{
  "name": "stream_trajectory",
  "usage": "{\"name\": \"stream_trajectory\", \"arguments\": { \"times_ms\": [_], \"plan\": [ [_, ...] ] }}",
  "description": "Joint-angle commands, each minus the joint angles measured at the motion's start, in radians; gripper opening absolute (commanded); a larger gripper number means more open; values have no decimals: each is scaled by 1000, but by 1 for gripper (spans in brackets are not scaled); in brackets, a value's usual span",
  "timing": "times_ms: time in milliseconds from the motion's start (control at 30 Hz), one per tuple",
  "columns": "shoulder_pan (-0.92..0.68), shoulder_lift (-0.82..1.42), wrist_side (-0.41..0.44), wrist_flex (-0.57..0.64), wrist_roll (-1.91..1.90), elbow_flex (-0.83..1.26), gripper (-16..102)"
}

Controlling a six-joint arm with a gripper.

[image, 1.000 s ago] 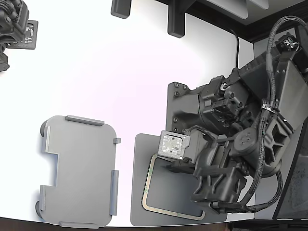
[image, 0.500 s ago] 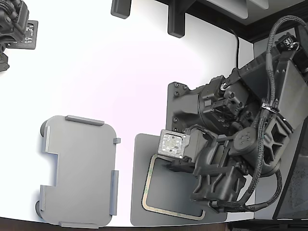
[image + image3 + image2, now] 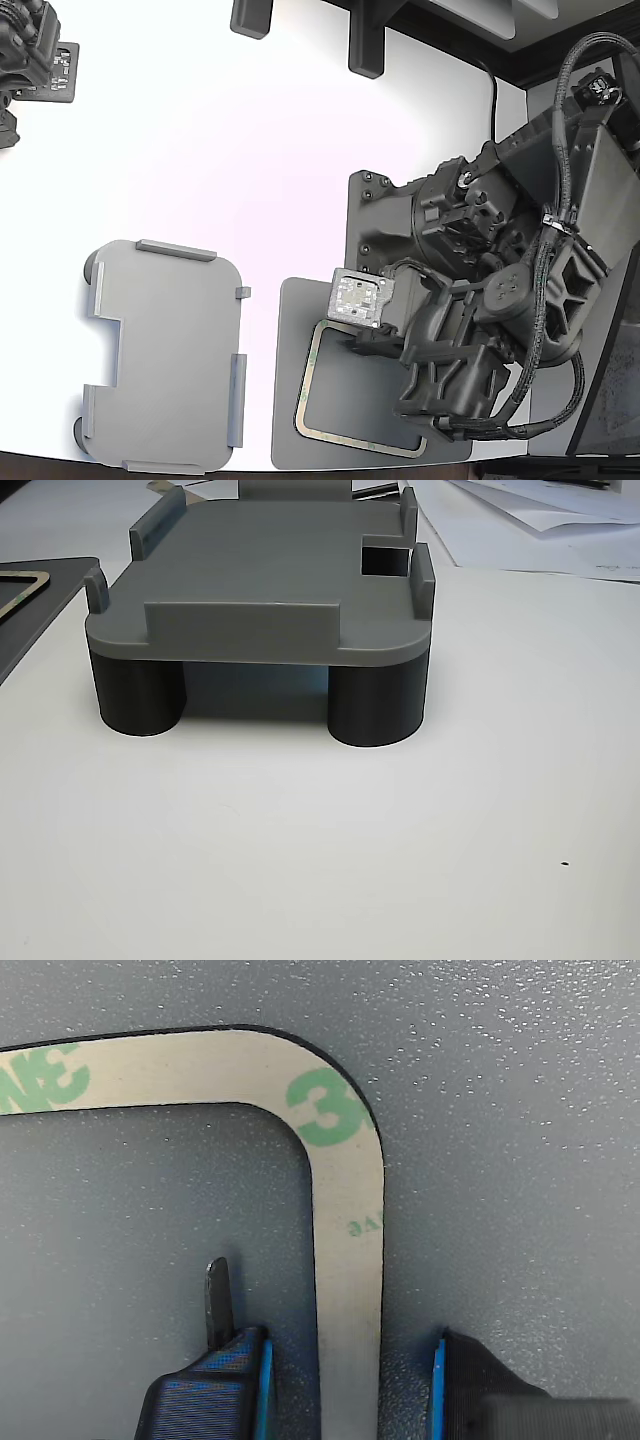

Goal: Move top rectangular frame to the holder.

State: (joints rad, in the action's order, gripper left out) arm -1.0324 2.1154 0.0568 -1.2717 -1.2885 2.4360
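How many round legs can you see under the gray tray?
2 show in the other view: one leg under the holder's front corner nearest the dark mat, another leg under the other front corner. Back ones may be hidden.

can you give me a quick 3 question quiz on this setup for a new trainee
1. True or false: the beige frame already sits on the light grey tray.
2. In the wrist view, how do the gripper fingers stand to the frame's strip? A) both on one side of it B) one on each side C) far away from it
3. Fill in: the frame lies on a dark grey ____.

Key
1. False: it lies on the mat, to the exterior view's right of the tray.
2. B, jaws open with a gap on each side.
3. mat
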Motion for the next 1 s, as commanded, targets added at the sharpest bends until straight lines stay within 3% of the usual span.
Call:
{"name": "stream_trajectory", "arguments": {
  "times_ms": [0, 733, 967],
  "plan": [
    [18, 14, 2, 2, 0, -17, 63],
    [18, 12, -14, -3, -3, -15, 37],
    [18, -3, -21, 0, -2, -18, 19]
  ]
}}
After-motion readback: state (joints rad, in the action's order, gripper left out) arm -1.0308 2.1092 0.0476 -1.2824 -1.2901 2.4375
